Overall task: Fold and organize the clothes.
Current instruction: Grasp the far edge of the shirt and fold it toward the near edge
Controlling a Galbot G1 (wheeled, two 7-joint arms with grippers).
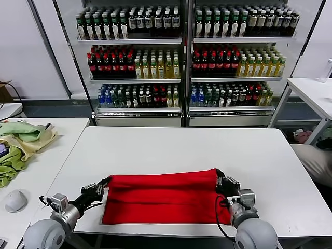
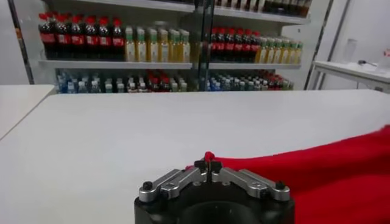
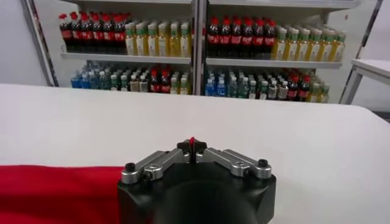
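From the head camera, the red T-shirt [image 1: 163, 198] makes a long band across the near part of the white desk [image 1: 171, 150], its far edge held up between the claws. The left claw [image 1: 101, 185] sits at the band's left end, at its far corner, and the right claw [image 1: 220, 182] sits at the right end, also at the far corner. Both arms reach in low from the near edge. On a second desk to the left lie pale green and yellow cloths [image 1: 21, 142] and a grey mouse [image 1: 15, 199]. Behind the desk stand shelves of bottles [image 1: 181, 57].

In the left wrist view, the left claw [image 2: 208, 165] is pinched tight on a small tip of the T-shirt [image 2: 329, 173]; the red fabric spreads away from the tips over the desk [image 2: 152, 128].

In the right wrist view, the right claw [image 3: 192, 146] is likewise closed narrow, with a small nub of the T-shirt [image 3: 55, 192] caught between the tips, the red cloth beside the claw body held up off the desk.
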